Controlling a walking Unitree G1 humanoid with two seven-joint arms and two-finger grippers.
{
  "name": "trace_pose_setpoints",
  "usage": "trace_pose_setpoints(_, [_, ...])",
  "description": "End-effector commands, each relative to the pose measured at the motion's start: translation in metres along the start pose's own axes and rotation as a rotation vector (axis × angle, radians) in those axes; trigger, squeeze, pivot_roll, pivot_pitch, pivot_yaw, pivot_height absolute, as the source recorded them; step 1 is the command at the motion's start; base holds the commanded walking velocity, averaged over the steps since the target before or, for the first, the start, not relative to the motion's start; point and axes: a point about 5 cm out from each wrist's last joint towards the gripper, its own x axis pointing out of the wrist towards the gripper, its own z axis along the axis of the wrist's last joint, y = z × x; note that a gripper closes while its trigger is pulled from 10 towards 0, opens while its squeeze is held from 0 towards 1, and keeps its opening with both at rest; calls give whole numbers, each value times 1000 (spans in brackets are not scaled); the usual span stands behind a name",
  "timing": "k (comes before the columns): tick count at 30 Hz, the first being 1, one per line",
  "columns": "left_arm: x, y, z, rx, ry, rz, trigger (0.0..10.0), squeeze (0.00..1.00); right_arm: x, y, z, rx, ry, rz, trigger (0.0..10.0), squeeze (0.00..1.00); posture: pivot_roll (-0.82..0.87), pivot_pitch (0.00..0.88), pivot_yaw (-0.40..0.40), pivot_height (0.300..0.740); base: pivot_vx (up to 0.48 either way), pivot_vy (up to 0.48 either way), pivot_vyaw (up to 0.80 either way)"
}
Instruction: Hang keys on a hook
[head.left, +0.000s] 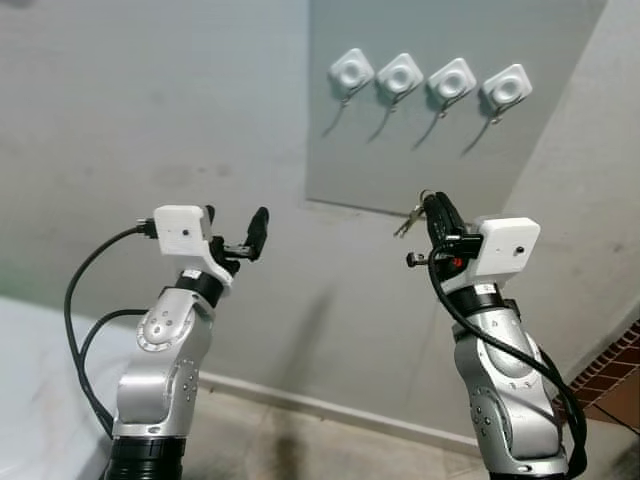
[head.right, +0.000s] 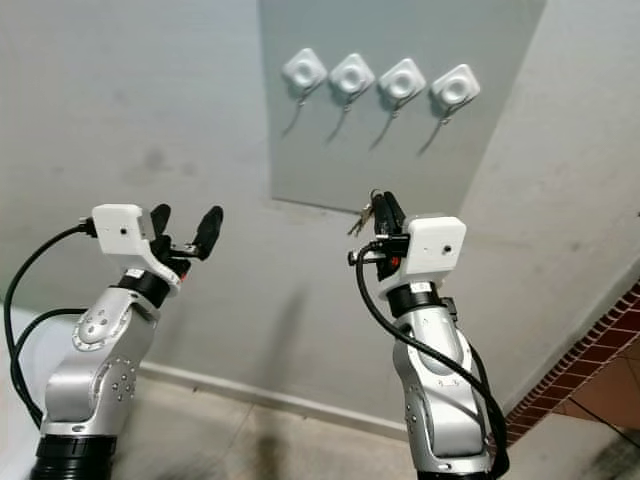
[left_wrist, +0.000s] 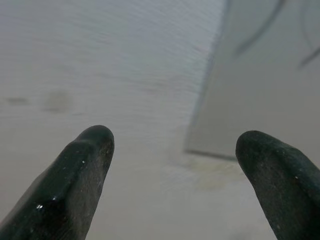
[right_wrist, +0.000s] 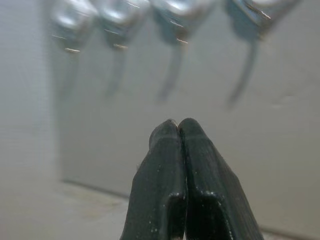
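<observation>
Several white square hooks (head.left: 400, 75) sit in a row on a grey panel (head.left: 440, 160) on the wall. My right gripper (head.left: 433, 207) is raised below the panel's lower edge, shut on a small bunch of keys (head.left: 407, 219) that hangs from its left side. In the right wrist view the fingertips (right_wrist: 170, 131) are pressed together, with the blurred hooks (right_wrist: 175, 10) above them. My left gripper (head.left: 236, 228) is held up to the left of the panel, open and holding nothing; its two fingers (left_wrist: 85, 170) stand wide apart before the bare wall.
The wall (head.left: 150, 120) is plain light grey, with a skirting strip (head.left: 320, 405) at the floor. A white surface (head.left: 40, 390) lies at the lower left. Red brick tiling (head.left: 615, 375) shows at the lower right.
</observation>
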Motion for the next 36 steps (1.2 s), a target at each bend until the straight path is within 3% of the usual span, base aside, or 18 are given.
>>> trace_pose_setpoints(1, [2, -3, 6, 21, -16, 5, 10000, 0, 1, -4, 4, -3, -11, -12, 10000, 0, -72, 0, 4, 740, 0, 0, 0])
trace_pose_setpoints(6, [2, -6, 6, 24, -19, -6, 10000, 0, 2, -2, 4, -1, -9, -3, 10000, 0, -70, 0, 1, 740, 0, 0, 0])
trace_pose_setpoints(11, [1, -29, 14, 91, -48, -130, 10000, 0, 3, 0, 4, 5, -9, 14, 10000, 0, -66, 0, -3, 740, 0, 0, 0])
trace_pose_setpoints(17, [-1, -46, 21, 136, -79, -220, 10000, 0, 6, 5, 9, 23, -27, 41, 10000, 0, -65, 0, -2, 740, 0, 0, 0])
trace_pose_setpoints(24, [-1, -55, 32, 154, -107, -268, 10000, 0, 11, 16, 28, 95, -87, 93, 10000, 0, -63, 0, -4, 740, 0, 0, 0])
trace_pose_setpoints(36, [-2, -59, 39, 199, -121, -301, 10000, 0, 14, 14, 51, 201, -163, 78, 10000, 0, -64, 0, -2, 740, 0, 0, 0])
